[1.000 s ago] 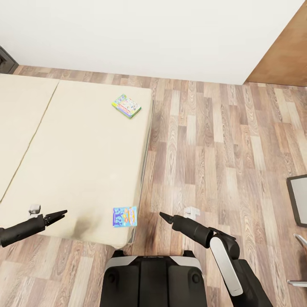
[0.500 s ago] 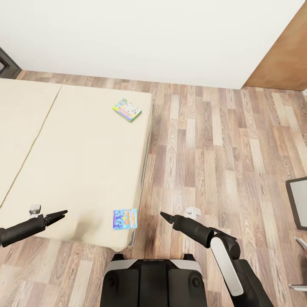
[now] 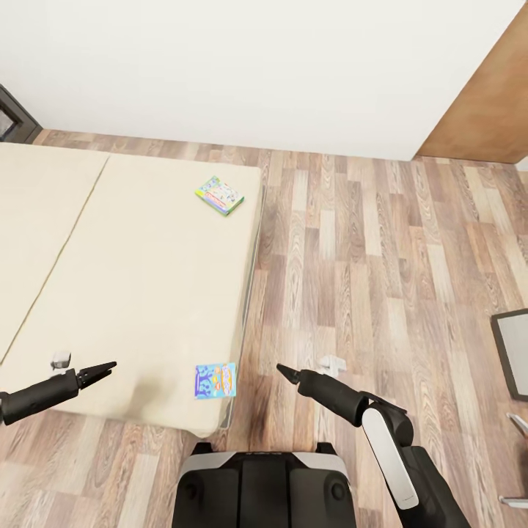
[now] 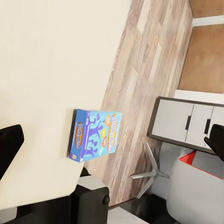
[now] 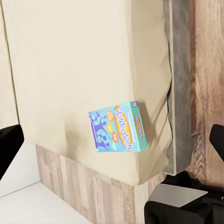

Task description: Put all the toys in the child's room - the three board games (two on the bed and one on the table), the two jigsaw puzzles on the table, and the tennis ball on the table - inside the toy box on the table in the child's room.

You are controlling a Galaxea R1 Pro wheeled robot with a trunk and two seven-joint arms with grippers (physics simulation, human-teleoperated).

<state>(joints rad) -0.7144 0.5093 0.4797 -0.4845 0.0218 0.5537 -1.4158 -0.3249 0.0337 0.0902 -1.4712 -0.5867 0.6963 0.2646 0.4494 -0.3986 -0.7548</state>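
Note:
A blue board game (image 3: 215, 380) lies flat on the beige bed (image 3: 132, 293), at the mattress corner nearest me. It also shows in the left wrist view (image 4: 95, 135) and the right wrist view (image 5: 119, 127). A pastel board game with a green edge (image 3: 220, 196) lies near the bed's far right edge. My left gripper (image 3: 104, 369) hovers open over the bed's near edge, left of the blue box. My right gripper (image 3: 284, 371) is open above the floor, just right of that box. Nothing is held. Fingertips (image 4: 9, 144) (image 5: 9, 142) sit wide apart.
Wood-plank floor (image 3: 367, 257) spreads right of the bed. A grey desk corner (image 3: 513, 348) and chair legs (image 3: 517, 425) stand at the right edge; white drawer fronts (image 4: 186, 123) face me. A white wall (image 3: 257, 66) and a brown wooden panel (image 3: 491, 95) stand behind. My base (image 3: 257, 488) stands at the bed's corner.
The whole picture has slid down slightly, so the camera has moved a little. Both arms keep their pose and both board games stay where they lay.

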